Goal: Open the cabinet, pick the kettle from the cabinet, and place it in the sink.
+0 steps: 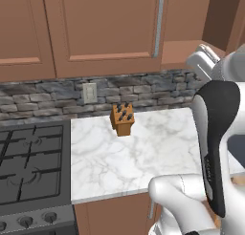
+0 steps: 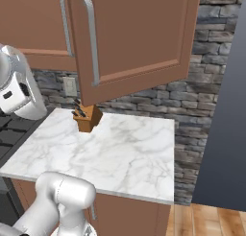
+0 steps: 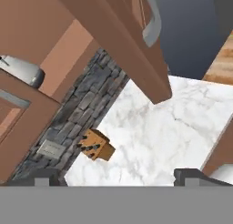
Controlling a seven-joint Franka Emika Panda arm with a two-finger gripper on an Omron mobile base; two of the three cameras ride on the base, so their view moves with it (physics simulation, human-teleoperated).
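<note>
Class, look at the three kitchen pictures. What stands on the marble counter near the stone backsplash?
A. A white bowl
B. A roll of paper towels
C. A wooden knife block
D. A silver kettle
C: a small wooden knife block with dark handles sticking out stands on the marble counter near the backsplash.

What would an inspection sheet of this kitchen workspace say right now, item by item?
Surface: white marble countertop, bare apart from one item.
Job's things: reddish-brown wooden wall cabinet, one door swung open over the counter; silver-grey metal kettle, partly seen inside it, untouched.
Clutter: small wooden knife block near the back wall.
Grippers: two-finger end effector open, holding nothing, looking past the open door.
Cables: nothing seen.
Surroundings: grey stone backsplash, black gas stove, white wall outlet.
</note>
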